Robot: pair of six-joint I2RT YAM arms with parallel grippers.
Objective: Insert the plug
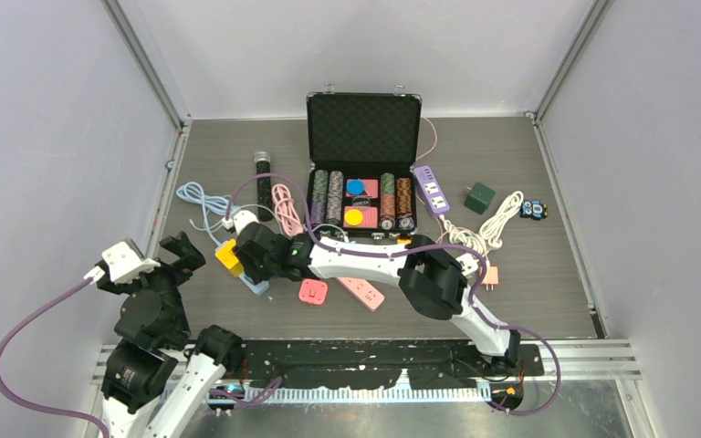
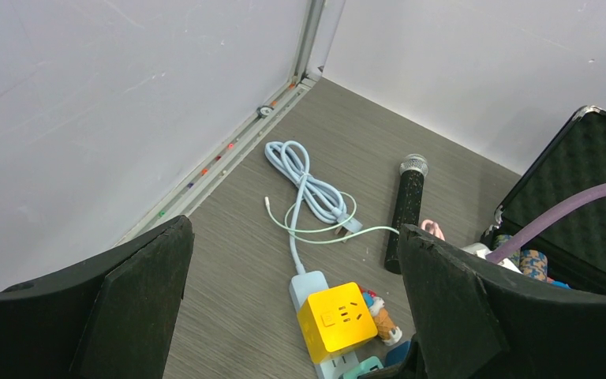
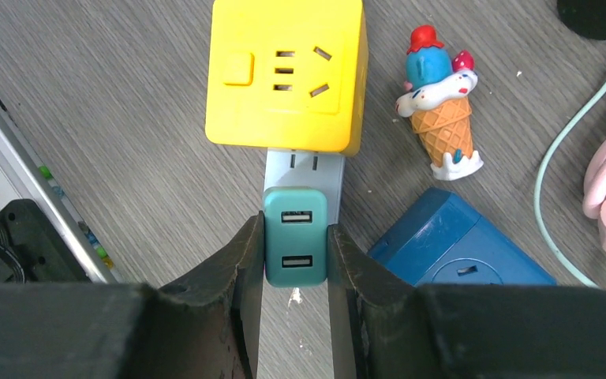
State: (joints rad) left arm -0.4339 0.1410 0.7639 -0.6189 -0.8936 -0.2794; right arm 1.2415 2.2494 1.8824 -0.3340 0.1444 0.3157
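My right gripper (image 3: 295, 237) is shut on a teal USB charger plug (image 3: 295, 245), one finger on each side. The plug is held over a light blue power strip (image 3: 304, 167), just below a yellow cube socket (image 3: 284, 75) seated on the same strip. Its prongs are hidden beneath it. In the top view the right arm reaches far left to the strip (image 1: 254, 285), beside the cube (image 1: 229, 256). My left gripper (image 1: 178, 257) is open and empty, raised left of the strip. Its view shows the cube (image 2: 339, 320) and strip (image 2: 308, 283) between the wide-apart fingers.
An ice-cream toy (image 3: 440, 110) and a dark blue block (image 3: 458, 249) lie right of the strip. A blue coiled cable (image 2: 308, 178), a microphone (image 1: 262, 178), an open chip case (image 1: 362, 164), a pink strip (image 1: 361, 292), a purple strip (image 1: 431, 189) and a green cube (image 1: 479, 196) lie around.
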